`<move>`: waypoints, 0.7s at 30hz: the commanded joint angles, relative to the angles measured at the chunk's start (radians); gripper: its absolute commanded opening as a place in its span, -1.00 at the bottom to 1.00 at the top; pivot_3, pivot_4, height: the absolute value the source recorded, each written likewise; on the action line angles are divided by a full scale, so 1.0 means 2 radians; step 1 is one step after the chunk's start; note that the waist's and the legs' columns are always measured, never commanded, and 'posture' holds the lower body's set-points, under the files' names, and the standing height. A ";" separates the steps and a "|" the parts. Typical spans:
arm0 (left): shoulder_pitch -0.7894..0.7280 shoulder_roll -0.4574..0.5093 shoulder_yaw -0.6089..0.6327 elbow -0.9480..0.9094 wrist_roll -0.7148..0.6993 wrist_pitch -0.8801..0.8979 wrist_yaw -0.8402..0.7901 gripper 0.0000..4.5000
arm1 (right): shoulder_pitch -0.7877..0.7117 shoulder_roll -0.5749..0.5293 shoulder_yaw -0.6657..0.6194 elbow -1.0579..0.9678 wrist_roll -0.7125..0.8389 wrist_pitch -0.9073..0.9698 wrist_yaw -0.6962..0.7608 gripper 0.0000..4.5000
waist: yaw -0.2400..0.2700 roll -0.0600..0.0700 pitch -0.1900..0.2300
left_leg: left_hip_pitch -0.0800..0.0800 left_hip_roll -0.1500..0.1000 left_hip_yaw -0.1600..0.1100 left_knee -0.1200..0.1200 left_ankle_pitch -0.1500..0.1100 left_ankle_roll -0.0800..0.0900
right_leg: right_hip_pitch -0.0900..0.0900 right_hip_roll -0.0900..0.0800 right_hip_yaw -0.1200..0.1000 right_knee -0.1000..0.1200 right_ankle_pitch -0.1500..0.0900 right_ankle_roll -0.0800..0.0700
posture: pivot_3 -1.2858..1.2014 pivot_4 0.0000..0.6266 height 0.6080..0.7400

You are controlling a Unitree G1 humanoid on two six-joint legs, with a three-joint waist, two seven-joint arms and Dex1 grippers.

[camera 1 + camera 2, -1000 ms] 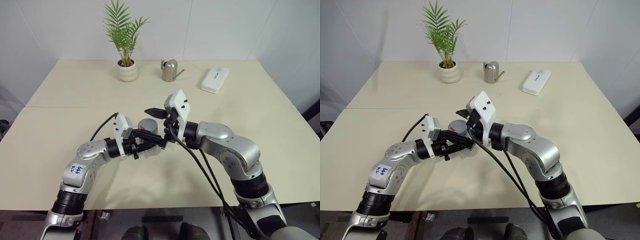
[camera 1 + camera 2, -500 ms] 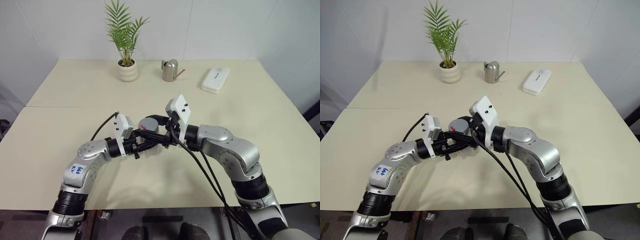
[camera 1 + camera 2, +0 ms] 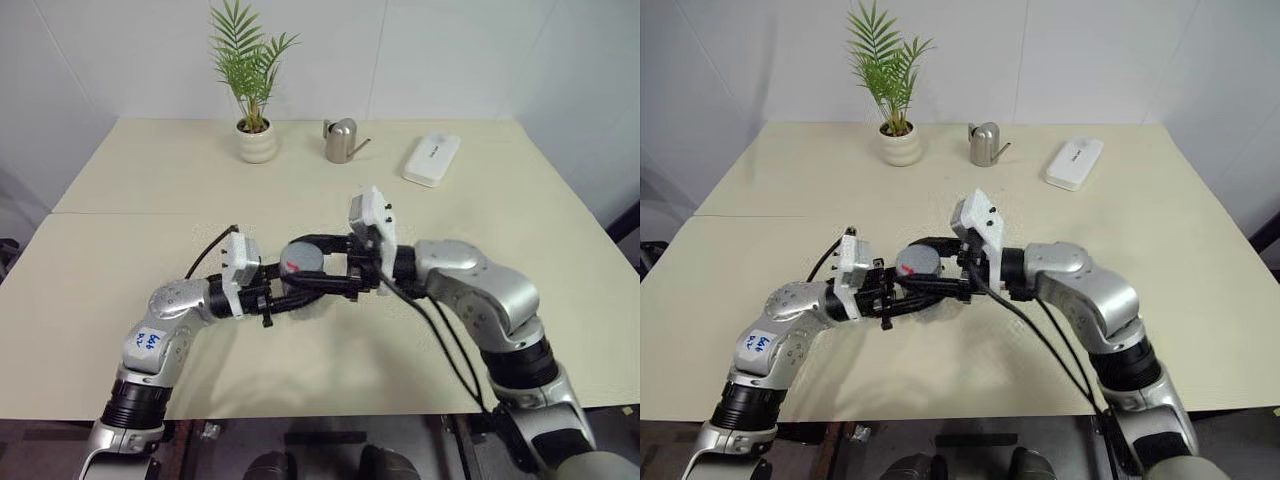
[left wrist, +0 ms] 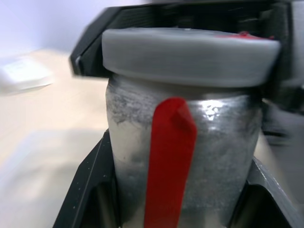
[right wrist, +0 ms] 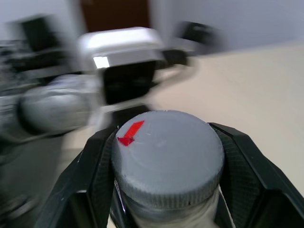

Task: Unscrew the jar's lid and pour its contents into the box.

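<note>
Above the worktop, the left gripper [image 3: 290, 290] clamps the greyish translucent jar [image 4: 183, 161]; the right gripper [image 5: 166, 180] pinches its round grey screw lid [image 5: 167, 159]. Best to brace the body rigid, twisting only the cap, keeping the jar upright.

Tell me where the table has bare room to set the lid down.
Bare: the left half, from the potted plant to the near edge, and the right side below the white case. Crowded: the middle, where both tools grip the jar and lid.

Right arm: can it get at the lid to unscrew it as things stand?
Probably yes: the right gripper is shut on the lid, while the left gripper clamps the jar below it, nothing between.
</note>
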 commanded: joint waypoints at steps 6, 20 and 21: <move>-0.037 0.010 -0.026 0.018 -0.003 -0.016 -0.093 -0.14 | -0.109 -0.022 0.027 0.063 0.010 -0.061 0.207 0.16 | 0.000 0.000 0.000 | 0.000 0.000 0.000 0.000 0.000 0.000 | 0.000 0.000 0.000 0.000 0.000 0.000 | 0.03 -0.52 1.00; -0.062 0.032 0.026 0.070 0.015 -0.048 -0.057 -0.14 | -0.101 -0.015 -0.037 0.101 -0.011 -0.059 0.129 0.98 | 0.001 0.000 0.000 | 0.000 0.000 0.000 0.000 0.000 0.000 | 0.000 0.000 0.000 0.000 0.000 0.000 | 0.03 -0.52 1.00; -0.062 0.032 0.032 0.075 0.016 -0.050 -0.052 -0.14 | -0.099 -0.017 -0.041 0.100 -0.016 -0.061 0.122 0.98 | 0.001 0.000 0.000 | 0.000 0.000 0.000 0.000 0.000 0.000 | 0.000 0.000 0.000 0.000 0.000 0.000 | 0.03 -0.52 1.00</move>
